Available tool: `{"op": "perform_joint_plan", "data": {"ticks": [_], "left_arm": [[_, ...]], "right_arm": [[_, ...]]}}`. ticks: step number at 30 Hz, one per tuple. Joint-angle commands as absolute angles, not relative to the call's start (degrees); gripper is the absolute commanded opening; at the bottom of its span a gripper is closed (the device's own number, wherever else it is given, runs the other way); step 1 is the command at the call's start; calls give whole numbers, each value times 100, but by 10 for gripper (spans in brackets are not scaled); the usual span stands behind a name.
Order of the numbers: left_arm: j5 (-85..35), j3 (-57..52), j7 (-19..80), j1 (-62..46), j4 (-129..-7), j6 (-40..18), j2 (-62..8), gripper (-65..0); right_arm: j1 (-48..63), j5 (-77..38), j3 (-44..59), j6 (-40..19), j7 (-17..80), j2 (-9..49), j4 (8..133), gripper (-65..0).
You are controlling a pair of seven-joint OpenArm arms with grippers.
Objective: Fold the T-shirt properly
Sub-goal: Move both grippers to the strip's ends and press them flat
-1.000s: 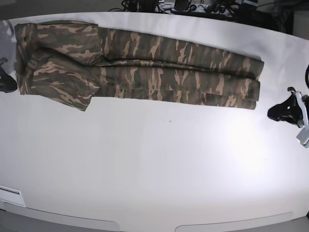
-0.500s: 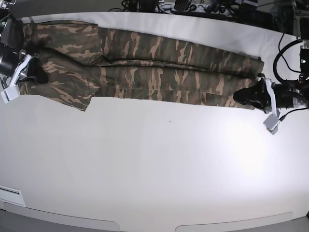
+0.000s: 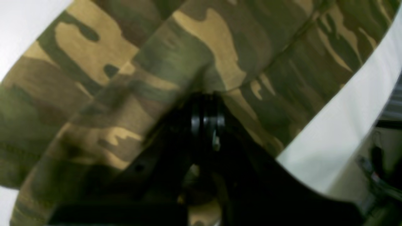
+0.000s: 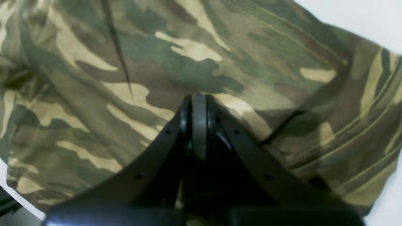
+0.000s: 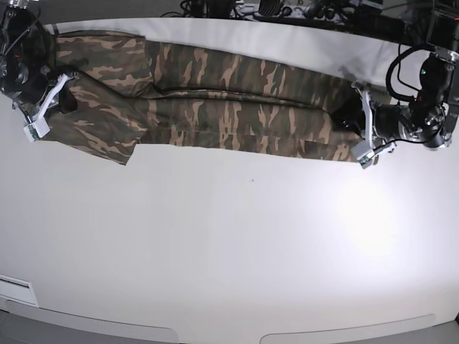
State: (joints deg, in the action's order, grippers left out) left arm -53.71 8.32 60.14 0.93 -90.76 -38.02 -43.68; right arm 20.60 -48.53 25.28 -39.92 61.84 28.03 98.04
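Both arms have come in over the ends of the T-shirt (image 5: 215, 100) since the earlier base frames, where they sat out at the frame edges or just at the cloth's ends. Right gripper (image 5: 61, 97) now sits on the sleeve end at upper left of the base view; left gripper (image 5: 351, 115) is over the hem end at upper right.

T-shirt lies on the white table (image 5: 229, 244) as a long narrow band across the top of the base view, sides already folded in lengthwise, sleeve end bulkier at left. Lower half of the table shows nothing but bare surface.

Jaws: in the right wrist view the right gripper (image 4: 198, 103) has its tips pressed together, pointing down at the camo cloth (image 4: 194, 69); no fabric visibly pinched between them. Left wrist view is blurred, but the left gripper (image 3: 205, 110) also reads as closed tip to tip over the cloth (image 3: 201, 53), nothing seen caught in it.

Step, as I judge it: lengthwise folds done, arms positioning at the two short ends for the crosswise fold.

Next move likely calls for parting the jaws, pinching all layers at one end's edge, then lifting and carrying that end over toward the other without dragging the band out of line. Risk: grabbing only the top layer so the folded sides open up.
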Motion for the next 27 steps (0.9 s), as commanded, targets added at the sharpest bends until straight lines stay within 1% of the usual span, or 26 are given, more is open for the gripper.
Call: {"op": "perform_joint_plan", "data": {"ticks": [1,5,8,12,15,18,20,23,27], "left_arm": [[-4984,858,6027,38,-9087,-3697,-4442,-650],[-4779,860,5913,-211,-9085,-3610,-4405,-650],[-4668,860,5922,-401,-9085,-3599,-4362,-650],[-4681,860,5817,-399,-9085,-3236,-4342,-650],[-4648,858,5605,-377,-9085,-3065,-4342,-650],[-4654,858,5638,-384,-9085,-3015,-4265,-650],[-4657,858,5739,-395,-9085,-3020,-4215,-650],[-4654,856,5743,-384,-9100,-3037,-4206,-650],[-4657,856,5900,-414,-9102,-3037,-4206,-650]], "right_arm": [[2034,-4845,2576,-4000,6134,2908,9830,-650],[2036,-4589,2574,-3990,6001,2906,9828,-650],[2032,-4101,2574,-3699,5636,2906,9824,-650],[1964,-3697,2574,-3428,5179,2917,9824,-650],[1802,-3627,2574,-3168,5179,2936,9824,-650],[1688,-3439,2574,-2967,5181,2936,9824,-650],[1647,-3553,2582,-2974,5192,2954,9843,-650],[1636,-4215,2644,-3183,5402,3103,10259,-650],[1723,-4818,2683,-3142,6377,3116,10993,-650]]}}
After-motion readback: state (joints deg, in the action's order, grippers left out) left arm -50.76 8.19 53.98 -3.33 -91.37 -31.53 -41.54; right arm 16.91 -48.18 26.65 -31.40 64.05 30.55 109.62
